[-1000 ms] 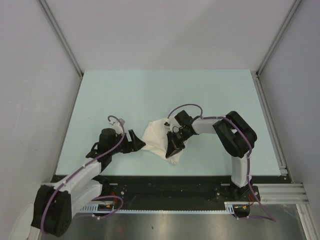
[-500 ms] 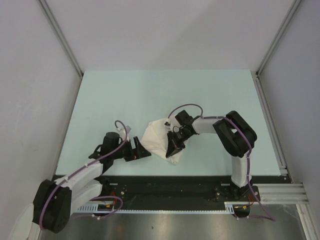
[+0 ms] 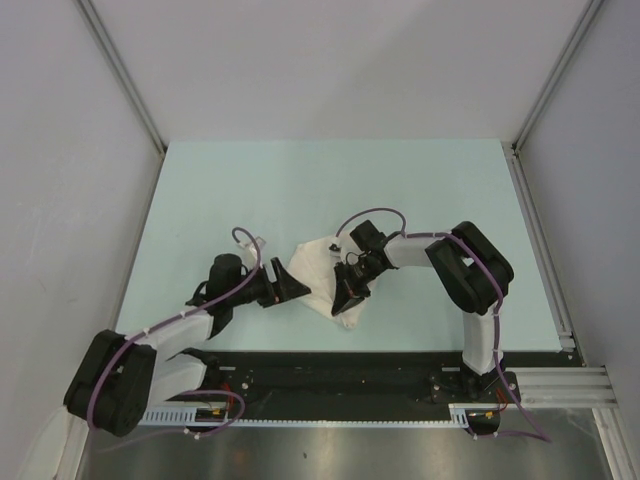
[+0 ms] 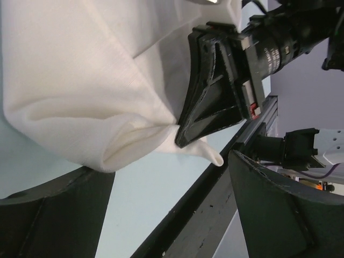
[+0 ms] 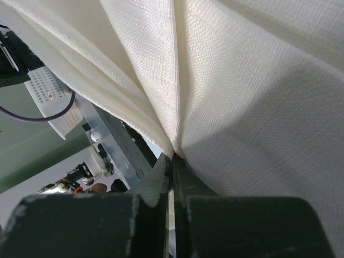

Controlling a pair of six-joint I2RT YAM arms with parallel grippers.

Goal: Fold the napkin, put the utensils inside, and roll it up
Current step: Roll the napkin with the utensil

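Observation:
The cream-white napkin (image 3: 313, 272) lies bunched and folded on the pale table, near the middle front. My right gripper (image 3: 347, 293) is shut on a fold near its near corner; in the right wrist view the fingers (image 5: 173, 167) pinch the cloth (image 5: 242, 80) tight. My left gripper (image 3: 291, 290) is open and empty at the napkin's left edge. In the left wrist view its jaws (image 4: 172, 215) stand wide apart just short of the napkin (image 4: 80, 80), facing the right gripper's black fingers (image 4: 212, 102). The spoon is not in view.
The table's black front rail (image 3: 330, 362) runs close by both grippers and shows in the left wrist view (image 4: 215, 215). A metal rail (image 3: 540, 250) lines the table's right side. Grey walls enclose the table on the left, back and right.
My left gripper drew back toward the front edge, then moved forward again to the napkin's left edge. The right gripper and the napkin have stayed where they were.

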